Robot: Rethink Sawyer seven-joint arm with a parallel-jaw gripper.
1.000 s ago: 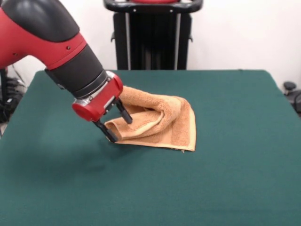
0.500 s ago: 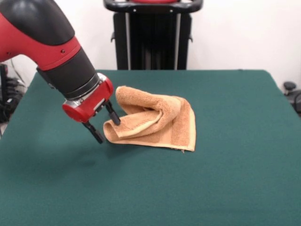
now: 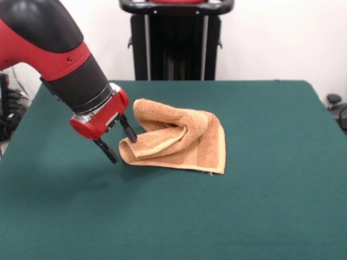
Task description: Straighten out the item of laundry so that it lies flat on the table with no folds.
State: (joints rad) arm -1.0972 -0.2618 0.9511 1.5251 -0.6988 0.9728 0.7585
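The orange-tan towel (image 3: 176, 140) lies bunched and folded over itself near the middle of the dark green table (image 3: 260, 206), with a raised roll along its far side and a flat lower layer ending in a corner at the front right. My gripper (image 3: 121, 147) is open and empty, tilted, just left of the towel's left edge. One finger (image 3: 129, 131) is close against the towel's left fold; the other finger (image 3: 107, 152) hangs over bare table. No white tag shows.
The black pedestal (image 3: 176, 40) stands behind the table's far edge. My red and black arm (image 3: 59, 54) reaches in from the upper left. Dark equipment sits at the right edge (image 3: 337, 108).
My gripper has drawn back a little to the left. The towel's left fold has settled a little toward the left.
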